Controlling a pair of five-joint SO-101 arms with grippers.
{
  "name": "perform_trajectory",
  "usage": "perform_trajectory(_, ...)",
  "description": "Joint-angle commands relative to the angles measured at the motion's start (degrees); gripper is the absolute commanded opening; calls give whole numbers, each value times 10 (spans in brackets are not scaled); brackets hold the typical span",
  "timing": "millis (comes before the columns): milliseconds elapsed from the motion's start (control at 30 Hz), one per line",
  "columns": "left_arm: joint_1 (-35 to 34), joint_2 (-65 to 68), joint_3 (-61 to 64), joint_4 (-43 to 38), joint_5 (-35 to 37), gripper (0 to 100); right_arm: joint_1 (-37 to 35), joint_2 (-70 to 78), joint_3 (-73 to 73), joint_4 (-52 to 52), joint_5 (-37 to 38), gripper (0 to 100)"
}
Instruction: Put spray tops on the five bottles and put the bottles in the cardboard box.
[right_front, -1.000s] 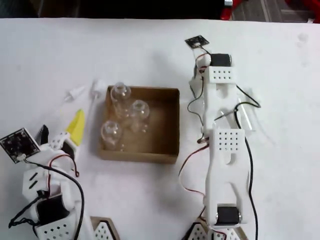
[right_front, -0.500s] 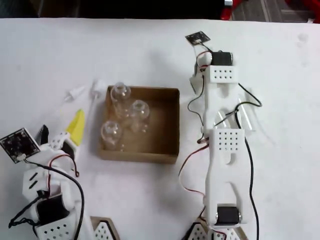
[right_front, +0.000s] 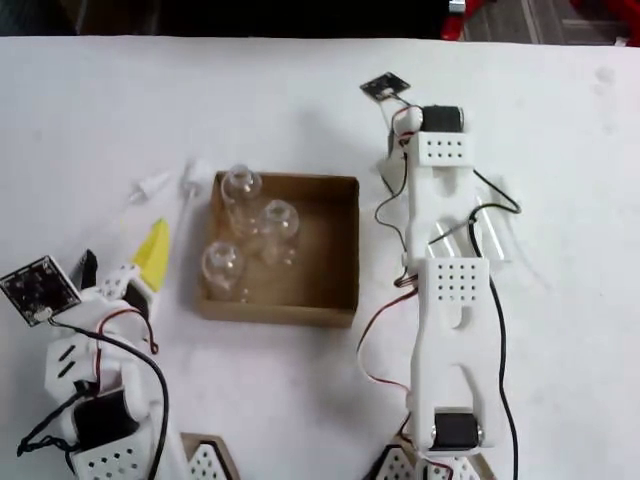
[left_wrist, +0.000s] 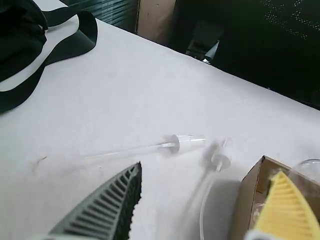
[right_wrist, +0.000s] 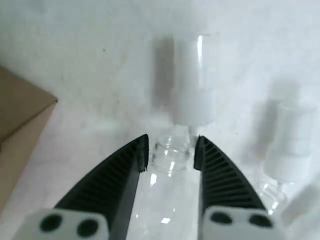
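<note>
— What sits under the fingers (left_wrist: 110, 210) of your left gripper (left_wrist: 207, 170)?
— You see a white table (left_wrist: 125, 100) there.
— And far out on the dark finger's side?
— A black bag (left_wrist: 20, 35) with a strap lies on the table. Way past both tips, you see a brown thing (left_wrist: 152, 20) in the dark.

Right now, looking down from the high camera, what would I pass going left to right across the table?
Left arm's camera board → spray tops → cardboard box → right arm.
</note>
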Motion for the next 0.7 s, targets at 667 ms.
perform_trajectory(667, 4, -5, -7, -17, -4, 365, -22, -436, 4, 19, -281, 15)
